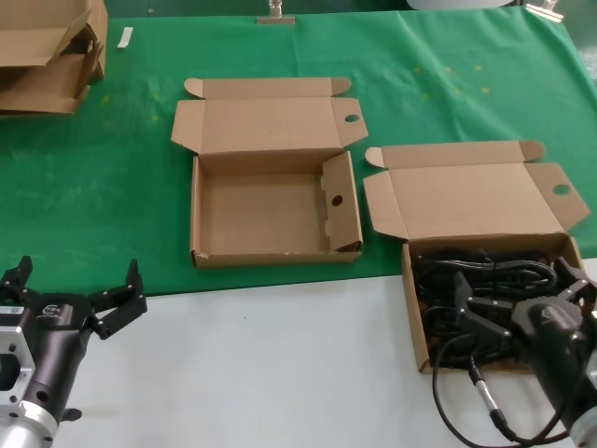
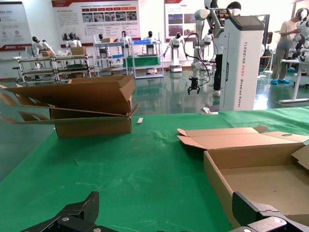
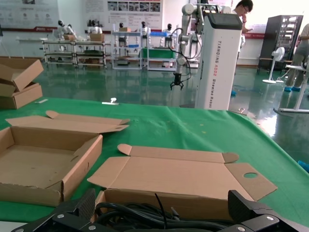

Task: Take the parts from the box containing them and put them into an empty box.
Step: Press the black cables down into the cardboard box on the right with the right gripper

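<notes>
Near the desk's front right corner, my right claw (image 1: pixel 508 303) hangs over the brown corrugated cardboard box with plain side walls (image 1: pixel 414 308), its fingers spread apart and closed on nothing, poised just above the tangle of black flexible power cords (image 1: pixel 485 275) that fills it. That box sits with its tabbed lid (image 1: pixel 471 201) folded back, straddling the edge where the green cloth (image 1: pixel 112 205) gives way to bare white desk (image 1: pixel 261 364). I judge this to be the reach-in for a first pick: no cord is lifted yet, and the second brown cardboard box with the tall holed side flap (image 1: pixel 201 215), toward the middle of the desk just beside the full one, shows only a bare floor. My left claw (image 1: pixel 79 299) waits at the front left edge, fingers apart, holding nothing. Open cardboard boxes (image 1: pixel 47 51) are stacked at the far left corner. Next I would lower the right claw into the coil, close on one strand or a plug, lift until it clears the wall, and carry it leftward. The cords look interlaced, so one pull may drag others along.
</notes>
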